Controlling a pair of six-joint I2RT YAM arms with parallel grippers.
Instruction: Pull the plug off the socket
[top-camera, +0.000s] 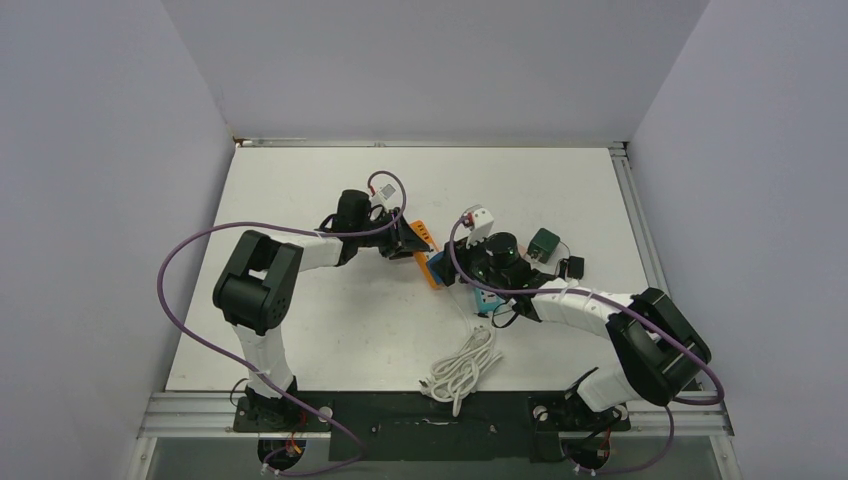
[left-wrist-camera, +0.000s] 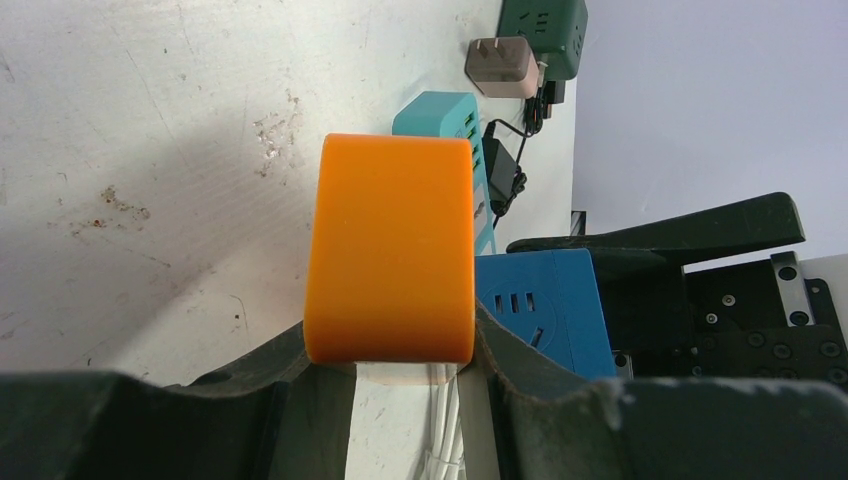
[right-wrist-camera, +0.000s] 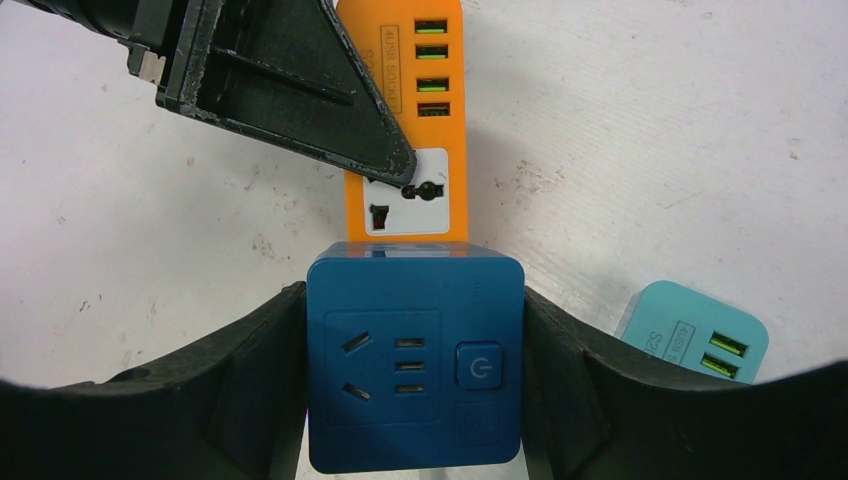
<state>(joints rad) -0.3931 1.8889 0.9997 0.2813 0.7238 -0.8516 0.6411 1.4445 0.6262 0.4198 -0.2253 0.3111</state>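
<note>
The socket, a short orange power strip (top-camera: 427, 236), is held up above mid-table. In the left wrist view my left gripper (left-wrist-camera: 390, 345) is shut on the middle of the socket (left-wrist-camera: 390, 250), one finger on each side. The plug, a blue cube (right-wrist-camera: 415, 365), sits against the socket's (right-wrist-camera: 420, 120) outlet face at its near end. My right gripper (right-wrist-camera: 415, 345) is shut on the plug, with the fingers (right-wrist-camera: 245, 380) pressed on its two sides. The plug also shows in the left wrist view (left-wrist-camera: 545, 305) and the top view (top-camera: 441, 268). I cannot see its prongs.
A teal power strip (top-camera: 488, 300) lies just right of the plug. A dark green adapter (top-camera: 544, 243) and a small black block (top-camera: 572, 267) on a thin wire lie further right. A coiled white cable (top-camera: 462, 368) lies near the front edge.
</note>
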